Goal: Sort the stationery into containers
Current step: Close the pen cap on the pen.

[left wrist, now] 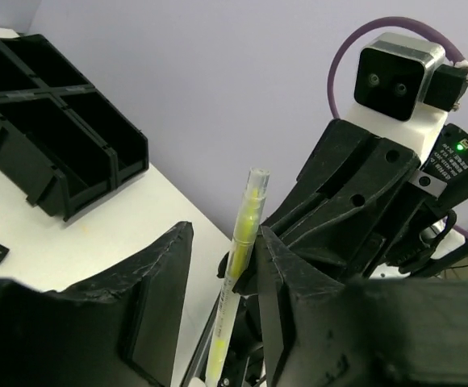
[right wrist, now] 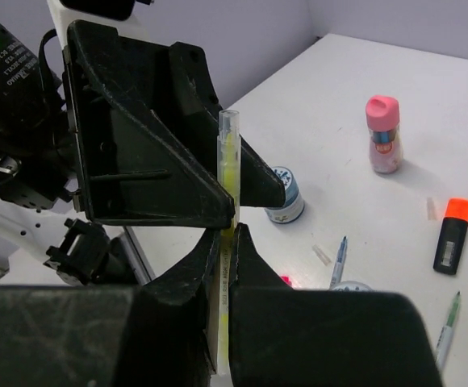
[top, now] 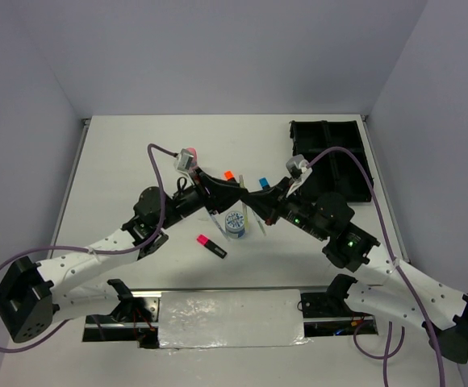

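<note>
White matte worktop (top: pixel 137 161), pale lilac walls. At far right sits a black plastic tray (top: pixel 298 133) divided into rectangular compartments; their contents cannot be made out. The right claw (right wrist: pixel 227 242) clamps a thin clear pen (right wrist: pixel 228 161) with a yellow core, upright above mid-worktop. The left claw (left wrist: pixel 226 234) stands part-open around the same pen. Three short capped highlighters (top: pixel 212 245) lie loose on the worktop.

White table top (top: pixel 137 145) spread beneath the jaws, plain lavender-grey walls (top: pixel 218 48) beyond and to either side of them, crinkled silvery-white sheet (top: pixel 230 318) at the table's near edge, well in front of the jaws
</note>
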Robot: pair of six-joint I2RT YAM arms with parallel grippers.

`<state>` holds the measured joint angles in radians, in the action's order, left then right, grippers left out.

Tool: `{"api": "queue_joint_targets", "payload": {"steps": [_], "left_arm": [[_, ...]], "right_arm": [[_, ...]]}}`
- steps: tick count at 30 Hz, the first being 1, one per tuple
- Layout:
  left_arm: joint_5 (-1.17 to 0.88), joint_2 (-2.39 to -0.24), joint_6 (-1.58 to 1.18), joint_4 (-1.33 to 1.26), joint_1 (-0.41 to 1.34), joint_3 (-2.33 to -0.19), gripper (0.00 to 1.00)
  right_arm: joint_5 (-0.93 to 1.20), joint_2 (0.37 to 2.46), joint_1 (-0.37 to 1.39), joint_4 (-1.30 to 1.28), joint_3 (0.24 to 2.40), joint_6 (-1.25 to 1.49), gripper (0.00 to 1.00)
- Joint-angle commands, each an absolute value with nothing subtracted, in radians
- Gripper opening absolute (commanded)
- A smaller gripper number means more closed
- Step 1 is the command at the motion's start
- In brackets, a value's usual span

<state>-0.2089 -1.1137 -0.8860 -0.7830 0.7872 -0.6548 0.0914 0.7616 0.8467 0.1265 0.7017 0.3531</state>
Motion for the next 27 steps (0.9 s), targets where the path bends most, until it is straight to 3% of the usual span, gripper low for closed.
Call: {"api": "queue_joint_targets", "payload": {"steps": [1, 3, 4, 6, 8, 10, 12, 15, 16, 17, 21, 27], "left_arm": [[-0.235, -1.094, -0.818, -0.726, 0.795, -0.703, 0.48], [-0.235, -1.094, -0.815, -0.721, 0.793, -0.716, 0.43], [-0.233, -1.094, -0.815, -0.715, 0.795, -0.719, 0.29], [-0.236, -1.095, -0.807, -0.709, 0.795, -0.733, 0.24], [-0.245, -1.1, -0.801, -0.7, 0.793, -0.747, 0.06], [-0.258, -1.103, -0.79, -0.695, 0.795, -0.752, 0.0], [-0.258, -1.101, -0.788, -0.698, 0.793, -0.749, 0.0], [-0.271, -1.085, -0.77, -0.71, 0.795, -0.745, 0.0], [-0.278, -1.072, -0.758, -0.706, 0.793, -0.752, 0.0], [-0.288, -1.068, -0.749, -0.707, 0.795, -0.756, 0.0], [-0.334, -1.042, -0.71, -0.735, 0.793, -0.761, 0.0], [-0.354, -1.028, -0.706, -0.738, 0.795, -0.775, 0.0]], "right_arm": [[0.127, 0.746, 0.853, 0.245, 0.732, 0.322, 0.0], [0.138, 0.746, 0.853, 0.247, 0.72, 0.327, 0.0], [0.146, 0.747, 0.853, 0.25, 0.713, 0.328, 0.0], [0.173, 0.746, 0.853, 0.261, 0.703, 0.33, 0.0], [0.183, 0.744, 0.853, 0.273, 0.695, 0.336, 0.0], [0.196, 0.744, 0.853, 0.276, 0.69, 0.337, 0.0], [0.227, 0.752, 0.854, 0.272, 0.693, 0.334, 0.0], [0.259, 0.765, 0.853, 0.247, 0.696, 0.322, 0.37], [0.265, 0.77, 0.851, 0.233, 0.696, 0.318, 0.57], [0.268, 0.778, 0.851, 0.209, 0.695, 0.308, 0.61], [0.29, 0.79, 0.853, 0.196, 0.68, 0.302, 0.66], [0.316, 0.81, 0.851, 0.198, 0.684, 0.301, 0.6]]}}
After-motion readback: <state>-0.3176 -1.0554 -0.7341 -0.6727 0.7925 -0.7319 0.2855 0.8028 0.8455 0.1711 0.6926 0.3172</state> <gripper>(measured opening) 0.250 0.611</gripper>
